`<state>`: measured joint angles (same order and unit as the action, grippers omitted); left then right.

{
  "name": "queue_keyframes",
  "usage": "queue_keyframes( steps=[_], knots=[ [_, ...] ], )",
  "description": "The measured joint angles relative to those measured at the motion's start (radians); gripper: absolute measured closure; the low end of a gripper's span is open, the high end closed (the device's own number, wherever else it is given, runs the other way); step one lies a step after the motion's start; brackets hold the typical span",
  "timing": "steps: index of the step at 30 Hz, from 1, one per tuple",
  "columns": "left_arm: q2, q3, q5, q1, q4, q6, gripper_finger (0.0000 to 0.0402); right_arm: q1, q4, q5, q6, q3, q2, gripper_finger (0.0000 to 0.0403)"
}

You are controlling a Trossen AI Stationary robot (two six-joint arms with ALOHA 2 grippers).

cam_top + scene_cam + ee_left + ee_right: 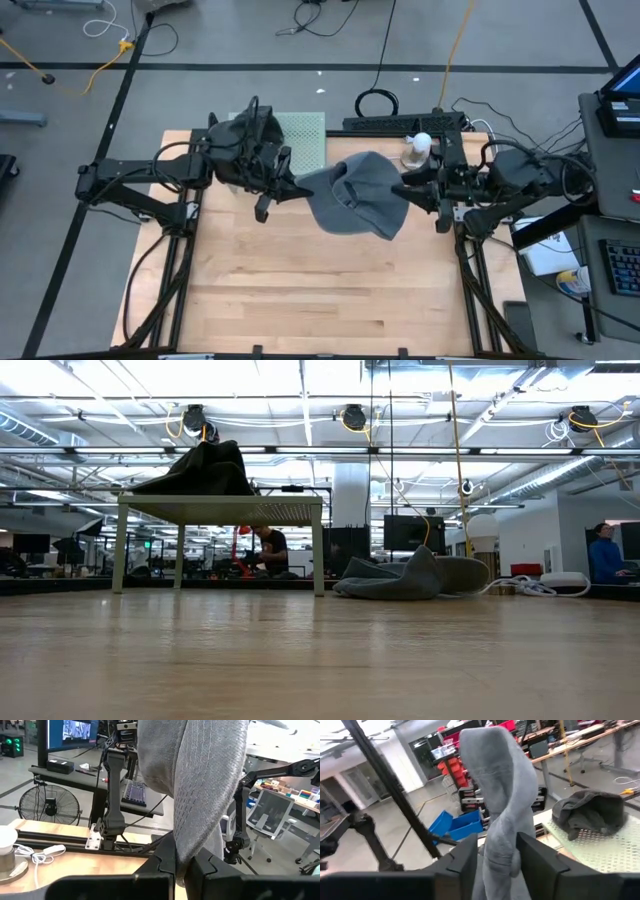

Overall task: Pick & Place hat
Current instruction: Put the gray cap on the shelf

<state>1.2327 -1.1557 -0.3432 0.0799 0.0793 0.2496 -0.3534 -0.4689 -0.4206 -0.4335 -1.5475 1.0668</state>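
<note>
A grey knit hat (355, 195) is spread between my two grippers over the middle of the table's far half. Another grey hat shows in the low view (400, 578), down at the table's surface. My left gripper (285, 192) is shut on the held hat's left side, and my right gripper (412, 190) on its right side. A third, dark hat (200, 470) lies on top of a white perforated stand (305, 140) at the far left, behind my left gripper. My left gripper pinches a bunched fold at the held hat's left edge (182, 852) between its two fingers. The fingers lie level and come from the table's left. The hat stretches away from them toward the other arm. My right gripper pinches a gathered fold at the hat's right edge (497, 847) between its two fingers. The fingers lie level and come from the table's right. The cloth is bunched several layers thick where it leaves the fingers.
A white bottle (420, 148) and a black power strip (390, 123) with cables sit at the far edge, just behind the right gripper. The stand's legs (318, 550) rest on the table. Bare wood (320, 290) fills the near half.
</note>
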Motion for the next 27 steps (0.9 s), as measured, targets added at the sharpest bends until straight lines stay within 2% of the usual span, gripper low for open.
queue_keyframes(
  steps=[7,9,14,21,27],
  knots=[
    [0.000,0.000,0.001,0.000,-0.002,0.015,0.0393,0.000,0.000,0.006,0.000,0.000,-0.005,0.0367],
    [0.000,0.000,0.003,0.000,-0.002,0.015,0.0393,0.000,-0.001,0.006,0.003,0.000,-0.011,0.0384],
    [0.000,0.000,-0.002,0.000,-0.001,0.046,0.0387,0.000,-0.001,-0.010,0.010,0.000,-0.039,0.0383],
    [0.000,0.000,-0.004,0.000,-0.001,0.146,0.0324,0.000,-0.029,-0.050,0.056,0.000,-0.094,0.0384],
    [-0.001,0.000,-0.003,0.000,-0.033,0.227,0.0295,0.000,-0.062,-0.058,0.089,0.000,-0.127,0.0384]
  ],
)
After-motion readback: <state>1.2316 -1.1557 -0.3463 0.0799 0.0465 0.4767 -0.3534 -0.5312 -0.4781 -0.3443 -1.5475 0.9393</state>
